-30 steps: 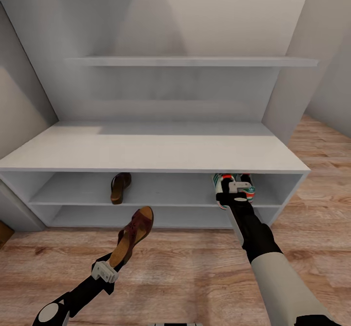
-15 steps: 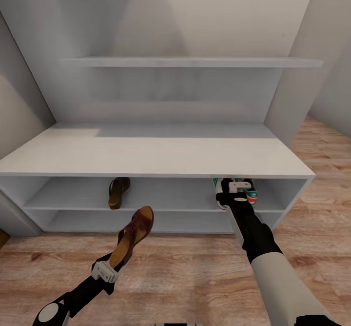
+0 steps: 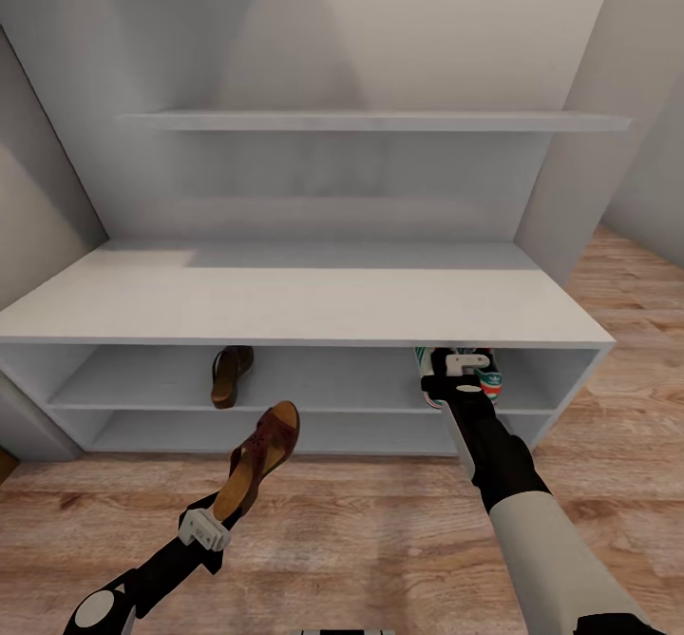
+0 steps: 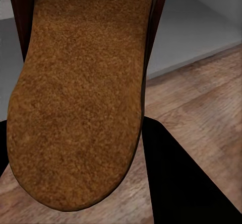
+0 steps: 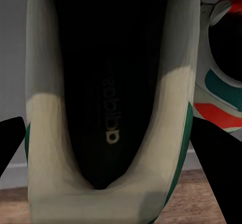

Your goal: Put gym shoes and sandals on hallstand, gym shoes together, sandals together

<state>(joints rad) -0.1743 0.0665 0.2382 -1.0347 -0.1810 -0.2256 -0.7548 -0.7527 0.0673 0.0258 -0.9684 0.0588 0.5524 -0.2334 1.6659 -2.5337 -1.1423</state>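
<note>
My right gripper (image 3: 458, 375) clasps a cream green-striped gym shoe (image 5: 108, 108) beside its twin (image 5: 222, 83) on the pale grey hallstand's (image 3: 304, 302) upper shelf at 1 o'clock. My left gripper (image 3: 217, 519) pinches a brown leather sandal (image 3: 261, 454) by the heel, off the wood-plank floor (image 3: 380, 530), bound for its mate (image 3: 231, 375) at 11 o'clock.

walls: plain pale grey alcove (image 3: 380, 36), soft light patch high on the back wall | wall shelf (image 3: 370, 121): long, thin, grey, spanning the alcove | side walls: angled in at both sides | shadow: band across the back wall beneath the shelf
</note>
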